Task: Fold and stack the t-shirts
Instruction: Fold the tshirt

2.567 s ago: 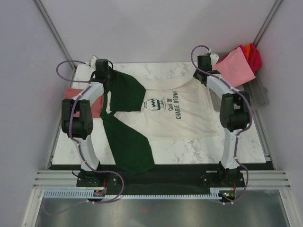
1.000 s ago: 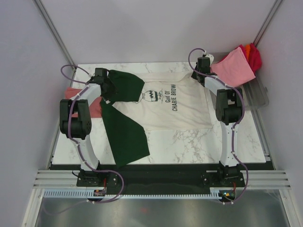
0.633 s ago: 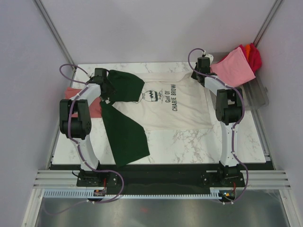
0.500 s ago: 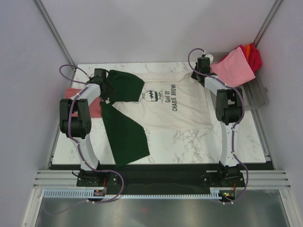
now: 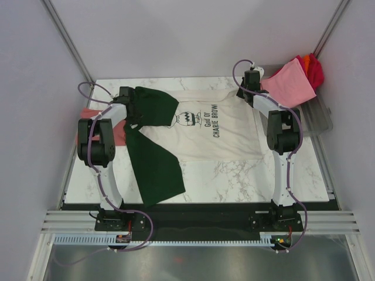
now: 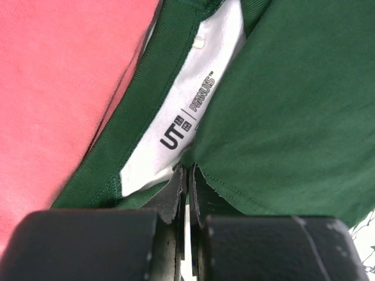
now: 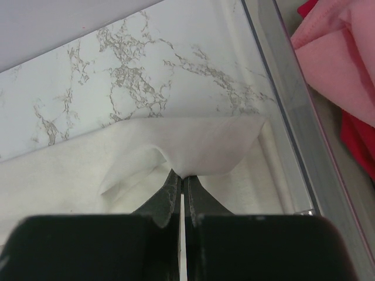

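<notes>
While left end effector (image 6: 186, 175) pinches green shoulder of cream t-shirt (image 6: 287, 99) | tag (image 6: 176, 117): PEANUTS | right end effector (image 7: 181, 180) pinches same cream t-shirt (image 7: 199, 146): CHARLIE BROWN

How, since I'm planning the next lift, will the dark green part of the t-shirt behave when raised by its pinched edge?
Probably floppy: the dark green part of the t-shirt lies twisted, so it should hang limp from the left gripper, shut on its edge near the neck label. Likely light, thin cloth. It is joined to the cream-white body and should drag it.

Cream shirt (image 5: 225, 137), black chest print, spread flat at the counter's far middle. Its green sleeves are at its left side, one trailing toward the near edge. Red shirt (image 5: 119, 133) at left edge.
</notes>
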You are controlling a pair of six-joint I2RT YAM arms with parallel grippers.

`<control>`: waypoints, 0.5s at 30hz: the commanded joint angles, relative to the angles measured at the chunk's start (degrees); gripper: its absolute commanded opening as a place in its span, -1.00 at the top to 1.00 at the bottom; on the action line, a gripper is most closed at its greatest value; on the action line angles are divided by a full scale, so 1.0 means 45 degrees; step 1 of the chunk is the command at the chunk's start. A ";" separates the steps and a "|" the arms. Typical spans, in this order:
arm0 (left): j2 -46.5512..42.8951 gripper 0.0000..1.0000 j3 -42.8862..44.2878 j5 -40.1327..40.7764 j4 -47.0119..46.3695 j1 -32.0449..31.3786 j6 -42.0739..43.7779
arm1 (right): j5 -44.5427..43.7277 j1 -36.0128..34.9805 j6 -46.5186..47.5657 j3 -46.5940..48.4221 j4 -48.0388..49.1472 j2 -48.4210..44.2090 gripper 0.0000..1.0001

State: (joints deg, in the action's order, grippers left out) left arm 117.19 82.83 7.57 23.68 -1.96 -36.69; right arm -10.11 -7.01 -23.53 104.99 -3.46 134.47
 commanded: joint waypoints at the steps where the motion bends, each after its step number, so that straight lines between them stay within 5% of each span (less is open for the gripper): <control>1: -0.0903 0.96 -0.0241 0.0446 -0.0399 0.0064 0.0008 | 0.0099 -0.0025 0.0190 0.0204 0.0243 -0.0977 1.00; 15: -0.2251 0.96 -0.0105 -0.0003 -0.0087 0.0064 -0.0245 | -0.0292 -0.0025 -0.0084 0.1298 -0.1104 -0.1094 1.00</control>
State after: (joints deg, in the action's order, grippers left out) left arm 110.87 81.67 7.33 23.55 -1.93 -36.75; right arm -10.41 -7.01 -23.75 108.33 -7.03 133.49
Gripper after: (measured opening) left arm 0.030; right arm 0.022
